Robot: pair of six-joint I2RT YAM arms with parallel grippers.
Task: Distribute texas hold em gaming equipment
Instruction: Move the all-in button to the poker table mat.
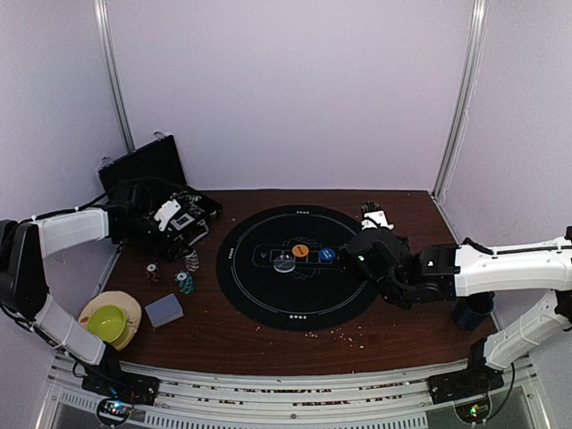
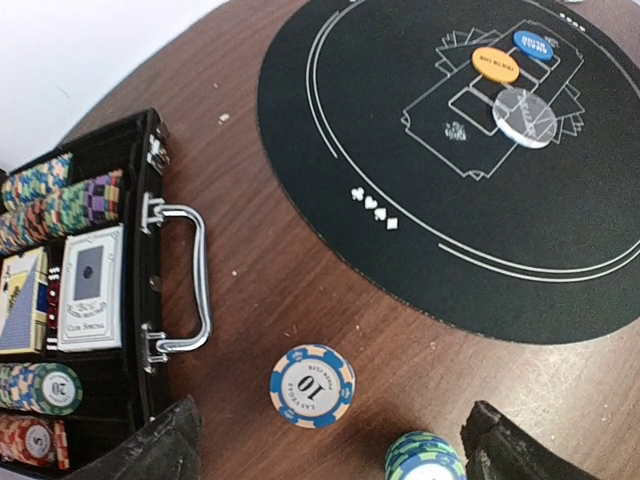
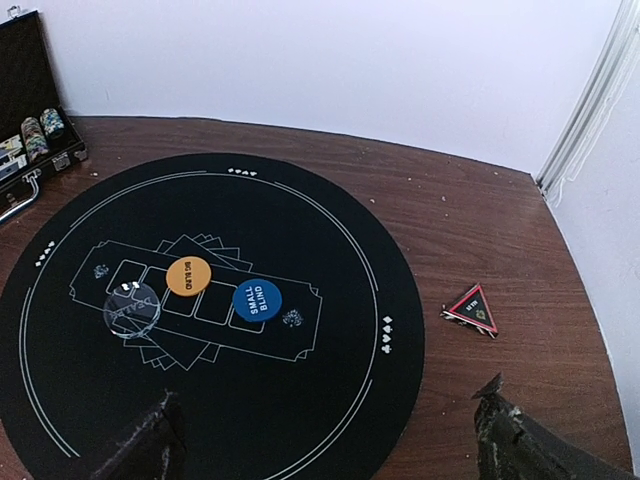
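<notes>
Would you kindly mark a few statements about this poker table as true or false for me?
1. The orange disc lies on the mat between the blue disc and the clear disc. True.
2. The case is shut. False: it is open, with chips and cards showing inside.
3. The right gripper holds the blue disc. False: it is open and empty, and the disc lies on the mat.
4. A chip stack marked 10 stands on the table beside the case. True.
5. The green bowl sits on the mat. False: it is off the mat, near the table's left front corner.
</notes>
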